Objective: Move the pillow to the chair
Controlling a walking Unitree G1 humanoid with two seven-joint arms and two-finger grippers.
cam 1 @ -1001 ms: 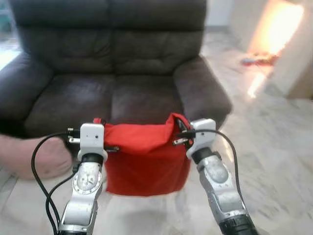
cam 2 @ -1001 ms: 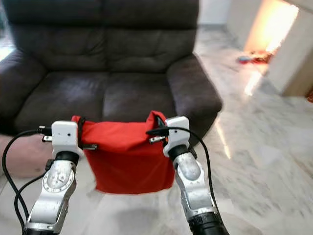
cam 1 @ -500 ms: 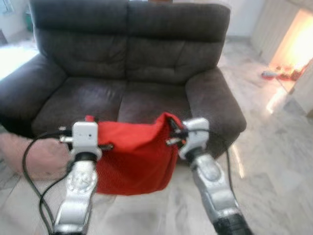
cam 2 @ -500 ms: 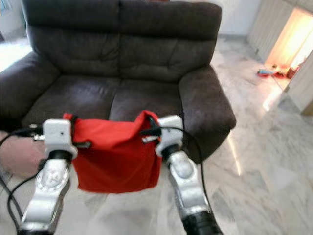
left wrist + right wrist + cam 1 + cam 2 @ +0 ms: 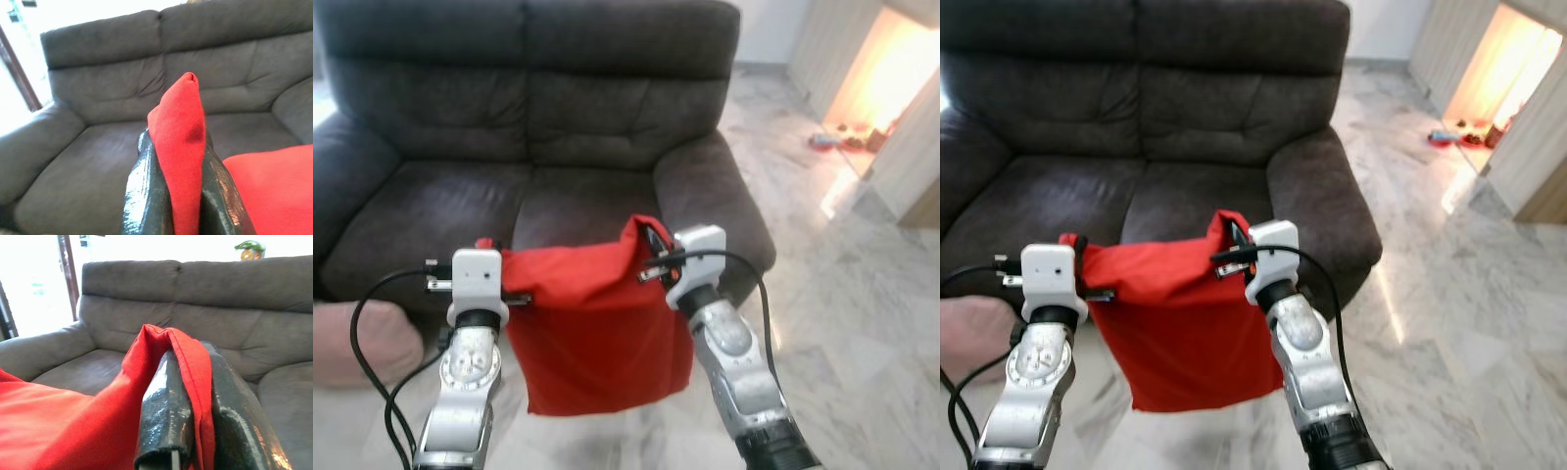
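Observation:
A red pillow (image 5: 597, 333) hangs between my two arms above the floor, in front of a dark brown two-seat sofa (image 5: 509, 117). My left gripper (image 5: 484, 247) is shut on the pillow's left top corner (image 5: 178, 117), the red cloth pinched between its black fingers (image 5: 146, 186). My right gripper (image 5: 651, 240) is shut on the right top corner (image 5: 181, 352), which sticks up as a folded peak. The pillow sags below both grips, and its lower edge hangs near my forearms.
The sofa's right armrest (image 5: 710, 196) bulges close to my right arm. Pale marble floor (image 5: 862, 323) stretches to the right toward a bright doorway (image 5: 862, 88). A pinkish rounded cushion (image 5: 362, 338) lies on the floor at the lower left.
The camera has shifted, so the sofa sits a little differently in frame. Both grippers keep their hold on the pillow, which hangs much as before.

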